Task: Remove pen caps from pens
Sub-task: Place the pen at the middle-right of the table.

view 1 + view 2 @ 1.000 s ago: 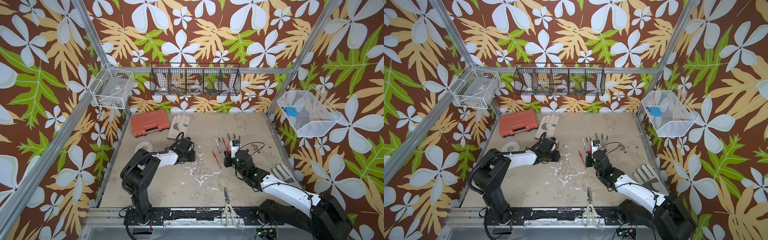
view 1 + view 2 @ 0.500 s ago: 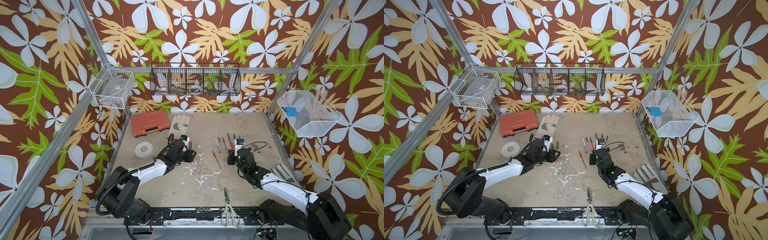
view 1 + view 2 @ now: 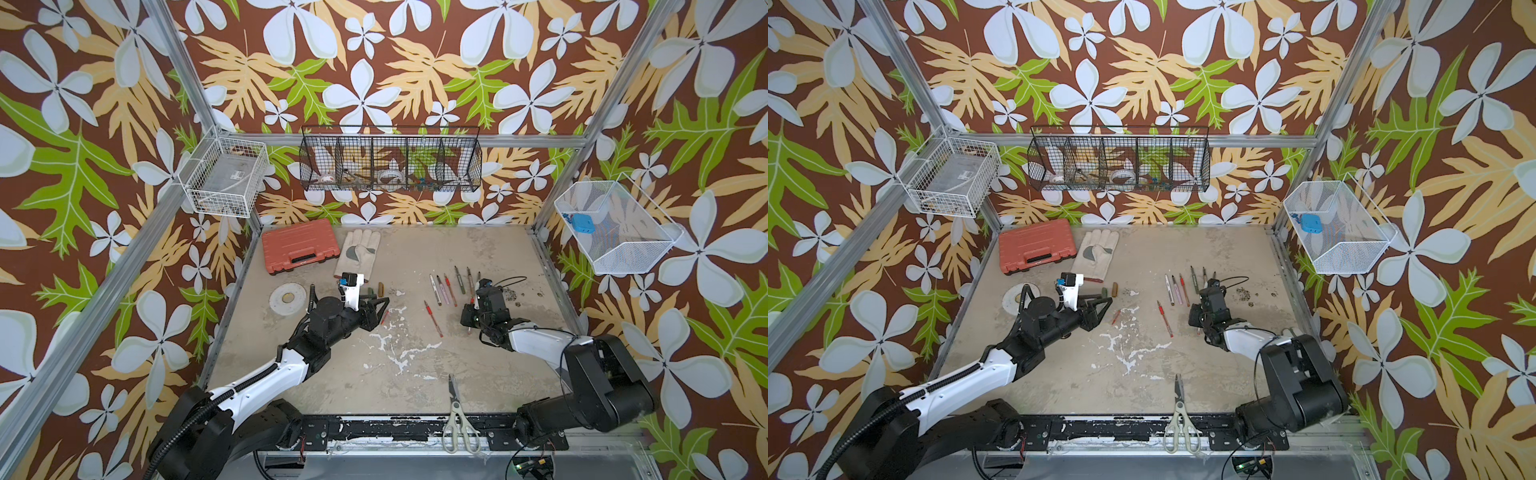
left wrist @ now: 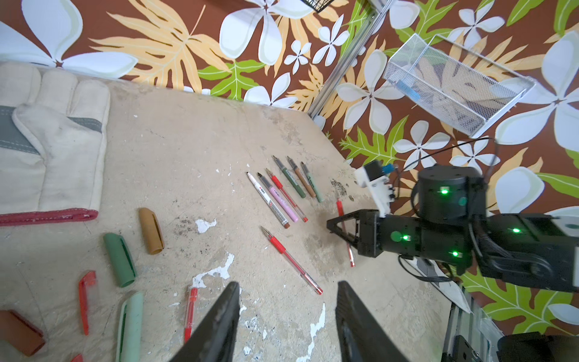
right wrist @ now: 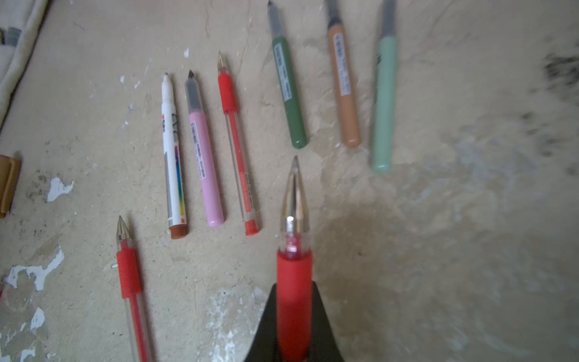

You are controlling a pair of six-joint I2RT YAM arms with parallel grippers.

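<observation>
The mottled beige worktop (image 3: 498,374) carries the pens and their caps. At its far left lie an orange-red tool case (image 3: 299,245) and, just beside it, a pale work glove (image 3: 357,253). Cream-handled scissors (image 3: 457,419) lie at the near edge. My left gripper (image 4: 286,283) is released, with its fingers spread and nothing between them, near the glove's cuff. My right gripper (image 5: 294,285) is clenched on a held red pen (image 5: 294,200), which is uncapped, its metal tip pointing toward the pen row. A white disc (image 3: 287,297) sits near the left rim. The row lies flat with bare tips toward the back wall: white marker (image 5: 172,150), pink pen (image 5: 205,163), red-grip pen (image 5: 238,156), dark green pen (image 5: 289,94), orange-brown pen (image 5: 344,91) and pale green pen (image 5: 383,103). A lone red pen (image 5: 131,282) lies apart from the row, nearer the centre. The caps lie off the pens on the worktop by my left gripper: brown cap (image 4: 151,230), dark green cap (image 4: 120,260), pale green cap (image 4: 130,322), red clip cap (image 4: 84,301) and a slim red cap (image 4: 191,313) just beside one finger.
</observation>
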